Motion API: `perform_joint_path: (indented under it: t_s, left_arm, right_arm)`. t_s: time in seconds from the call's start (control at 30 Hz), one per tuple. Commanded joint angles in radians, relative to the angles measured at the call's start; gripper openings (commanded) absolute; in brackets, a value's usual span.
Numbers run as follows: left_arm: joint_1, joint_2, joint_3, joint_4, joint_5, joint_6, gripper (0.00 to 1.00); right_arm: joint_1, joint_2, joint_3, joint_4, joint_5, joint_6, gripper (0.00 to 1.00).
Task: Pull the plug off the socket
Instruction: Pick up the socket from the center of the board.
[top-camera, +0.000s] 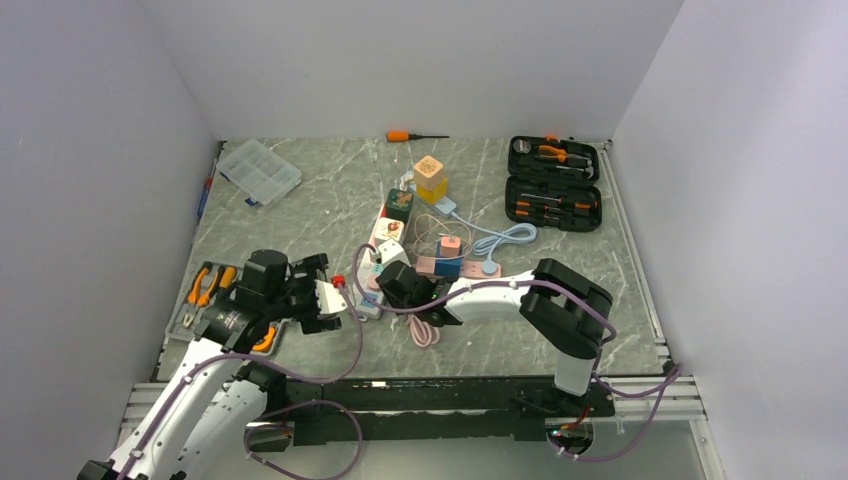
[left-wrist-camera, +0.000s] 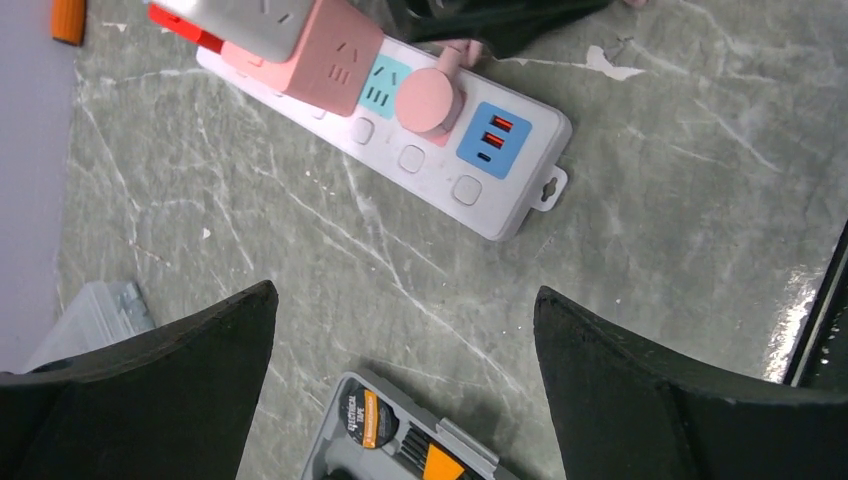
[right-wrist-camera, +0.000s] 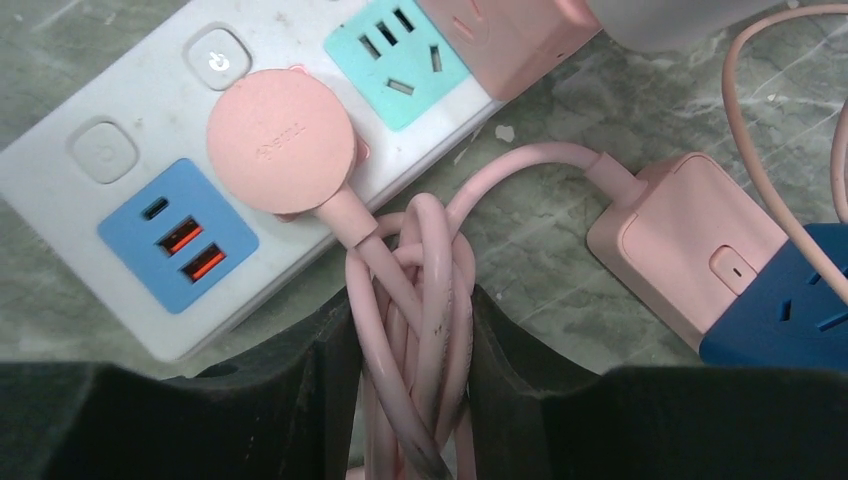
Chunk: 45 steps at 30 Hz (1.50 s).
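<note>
Plug (right-wrist-camera: 280, 140) isn't out yet.

Right wrist: it sits flush in the strip (right-wrist-camera: 50, 210), beside the USB ports. The right gripper (right-wrist-camera: 415, 335) pinches the coiled cord (right-wrist-camera: 415, 260) just beside the plug, not the plug body.

Left wrist: the left gripper (left-wrist-camera: 405, 295) is spread wide, holding nothing, near the strip.

Top: both grippers are at the strip's near end.

We judge the grasp made and the pull left to do.

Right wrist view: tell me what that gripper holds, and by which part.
The right gripper pinches the coiled pink cable, on its bundle just below the round pink plug seated in the white power strip.
</note>
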Motion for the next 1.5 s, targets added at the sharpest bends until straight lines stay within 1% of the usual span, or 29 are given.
perform_joint_path:
  t_s: [0.0, 0.07, 0.17, 0.27, 0.4, 0.53, 0.8, 1.03, 1.17, 1.37, 1.47]
  left_arm:
    - [-0.025, -0.039, -0.06, 0.095, 0.04, 0.12, 0.99]
    - [-0.041, -0.066, -0.086, 0.118, 0.047, 0.154, 0.99]
    - [-0.074, -0.1, -0.121, 0.147, 0.05, 0.188, 1.0]
    - [-0.101, -0.117, -0.138, 0.17, 0.053, 0.183, 1.0]
    - [-0.116, -0.099, -0.14, 0.159, 0.077, 0.181, 0.99]
    - [-0.141, -0.088, -0.164, 0.171, 0.087, 0.197, 0.99]
    - [-0.226, -0.061, -0.201, 0.226, 0.056, 0.208, 0.99]
    - [-0.248, -0.015, -0.234, 0.238, 0.039, 0.245, 0.99]
    - [-0.248, -0.016, -0.296, 0.342, 0.015, 0.289, 0.99]
    - [-0.261, 0.0, -0.415, 0.692, -0.101, 0.337, 0.99]
    - [-0.265, 0.024, -0.428, 0.779, -0.11, 0.344, 0.99]
  right_arm:
    - [-0.004, -0.098, 0.048, -0.036, -0.111, 0.028, 0.04]
    - [-0.023, -0.112, 0.052, -0.036, -0.163, 0.039, 0.0]
    - [-0.055, -0.142, 0.052, -0.036, -0.233, 0.057, 0.0]
    - [-0.088, -0.172, 0.049, -0.036, -0.295, 0.07, 0.0]
    - [-0.118, -0.209, 0.052, -0.036, -0.355, 0.085, 0.0]
    - [-0.131, -0.244, 0.049, -0.031, -0.382, 0.084, 0.0]
    - [-0.158, -0.297, 0.053, 0.004, -0.491, 0.121, 0.0]
    - [-0.199, -0.346, 0.028, 0.072, -0.592, 0.172, 0.0]
    - [-0.218, -0.363, -0.007, 0.116, -0.636, 0.201, 0.0]
    - [-0.237, -0.381, -0.04, 0.152, -0.681, 0.214, 0.0]
    - [-0.244, -0.376, -0.042, 0.162, -0.714, 0.21, 0.0]
